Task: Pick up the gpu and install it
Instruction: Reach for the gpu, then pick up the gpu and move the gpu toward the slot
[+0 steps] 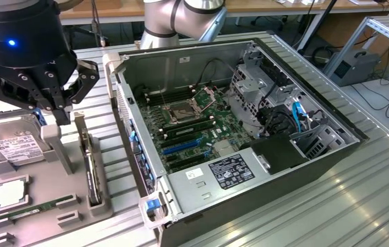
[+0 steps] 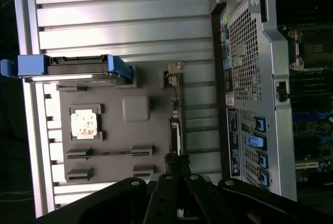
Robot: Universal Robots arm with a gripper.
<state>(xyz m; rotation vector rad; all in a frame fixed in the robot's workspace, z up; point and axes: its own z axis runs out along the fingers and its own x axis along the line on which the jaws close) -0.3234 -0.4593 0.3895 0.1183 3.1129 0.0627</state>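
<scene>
The gpu (image 1: 89,160) is a thin dark card standing on its edge in a slot of the grey parts tray (image 1: 49,188), just to the exterior view's left of the open computer case (image 1: 180,62). My gripper (image 1: 60,117) hangs above the tray near the card's far end, shut with nothing between its fingers. In the wrist view the gpu (image 2: 175,110) appears edge-on as a narrow strip, and my gripper (image 2: 175,165) lines up over one end of it without touching.
Also on the tray (image 2: 117,138) are a hard drive (image 1: 9,145) (image 2: 78,69), a processor chip (image 1: 9,193) (image 2: 85,124), a green memory stick (image 1: 28,210) and a grey upright post (image 1: 54,149). The motherboard (image 1: 191,126) lies exposed inside the case (image 2: 248,78).
</scene>
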